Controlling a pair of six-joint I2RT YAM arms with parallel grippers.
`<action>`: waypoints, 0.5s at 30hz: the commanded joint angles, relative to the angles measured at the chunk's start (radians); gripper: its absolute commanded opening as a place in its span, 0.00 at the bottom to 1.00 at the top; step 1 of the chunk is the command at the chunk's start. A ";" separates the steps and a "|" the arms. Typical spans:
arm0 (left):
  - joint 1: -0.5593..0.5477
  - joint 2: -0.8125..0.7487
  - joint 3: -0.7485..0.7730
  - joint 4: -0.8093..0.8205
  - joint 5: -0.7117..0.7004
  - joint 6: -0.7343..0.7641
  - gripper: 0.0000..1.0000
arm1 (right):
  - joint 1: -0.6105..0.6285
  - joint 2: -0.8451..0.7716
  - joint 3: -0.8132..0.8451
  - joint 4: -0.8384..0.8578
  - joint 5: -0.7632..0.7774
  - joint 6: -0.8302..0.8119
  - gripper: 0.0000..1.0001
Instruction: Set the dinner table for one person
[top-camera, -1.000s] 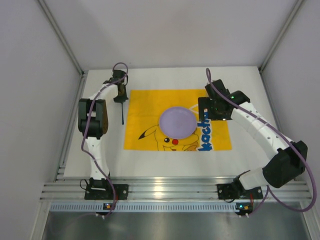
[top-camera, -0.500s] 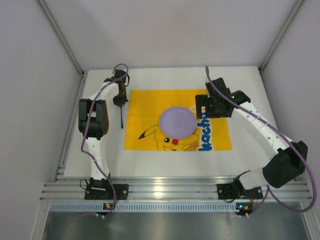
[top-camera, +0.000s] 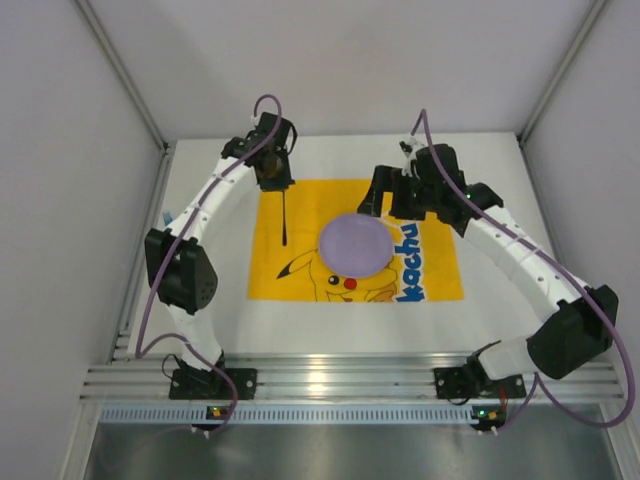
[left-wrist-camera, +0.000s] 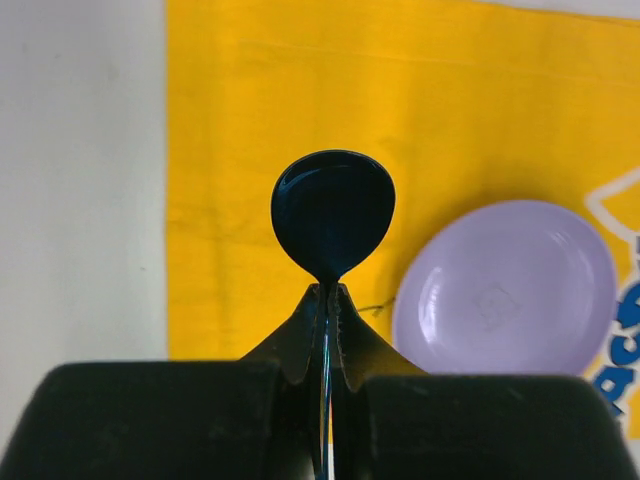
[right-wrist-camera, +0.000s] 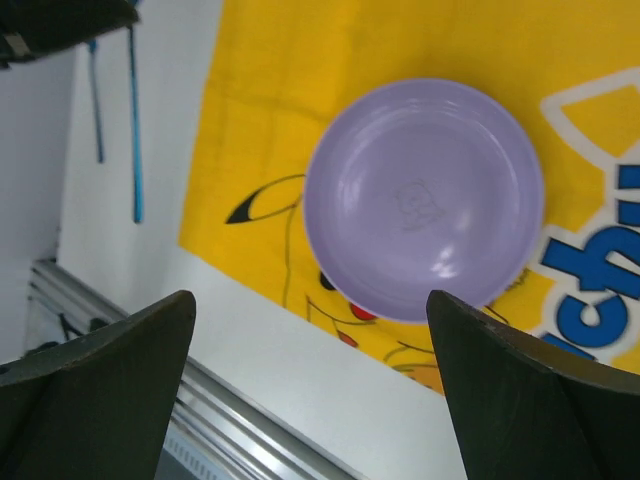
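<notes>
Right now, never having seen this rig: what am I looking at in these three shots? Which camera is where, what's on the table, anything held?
Two robot arms are bolted side by side at the near edge of a white table. The wide picture comes from a fixed camera above and behind them, so their bases sit at the bottom, by the silver rail. The other two come from a camera on each wrist, looking out past that arm's own fingers. On the table lies a yellow Pikachu-print cloth, and on it an empty purple plate. The left hand is shut on a dark blue spoon, which hangs bowl down over the cloth, beside the plate. The right hand is open, holds nothing, and hovers near the plate's far edge.
</notes>
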 joint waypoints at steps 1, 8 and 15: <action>-0.035 -0.066 0.034 -0.060 0.078 -0.122 0.00 | 0.004 -0.065 -0.077 0.225 -0.169 0.111 1.00; -0.141 -0.100 0.083 -0.080 0.133 -0.222 0.00 | 0.010 -0.140 -0.244 0.442 -0.295 0.218 1.00; -0.243 -0.111 0.092 -0.045 0.164 -0.271 0.00 | 0.028 -0.137 -0.326 0.580 -0.326 0.287 1.00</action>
